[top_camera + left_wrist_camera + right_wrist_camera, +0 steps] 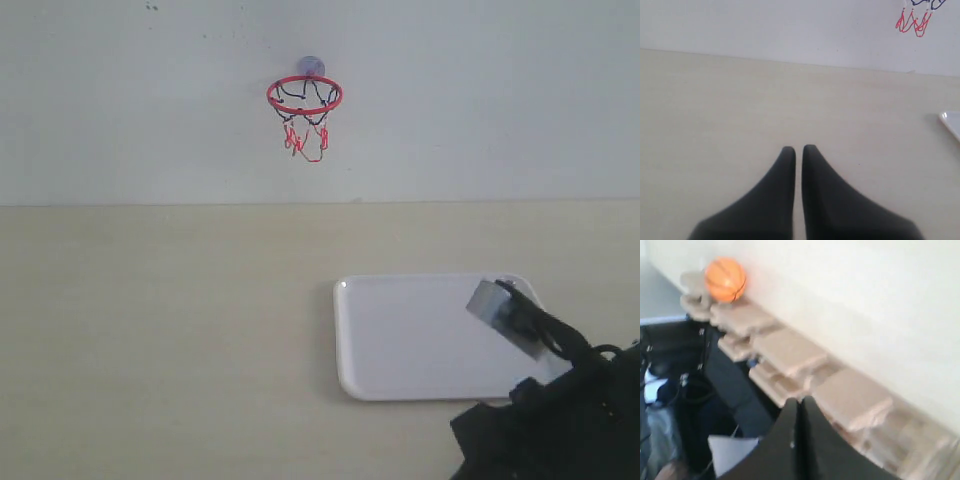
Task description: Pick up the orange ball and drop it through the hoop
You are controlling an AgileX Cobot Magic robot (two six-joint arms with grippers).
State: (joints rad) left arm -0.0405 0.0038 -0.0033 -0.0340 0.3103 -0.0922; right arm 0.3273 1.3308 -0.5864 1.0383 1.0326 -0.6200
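Observation:
The hoop (304, 96), with its red ring, black-and-red net and greyish suction cup, hangs on the white wall in the exterior view; only its net tips (914, 22) show in the left wrist view. The orange ball (725, 279) with black seams appears only in the blurred right wrist view, resting at the far end of a row of pale wooden ledges (790, 352). My right gripper (800, 400) is shut and empty, well short of the ball. My left gripper (799, 149) is shut and empty above the bare beige table (715, 110).
A white tray (400, 340) lies on the table right of centre, its corner (952, 122) showing in the left wrist view. The right arm (560, 410) rises at the lower right, overlapping the tray's corner. Dark floor and cables (675, 380) lie beside the ledges.

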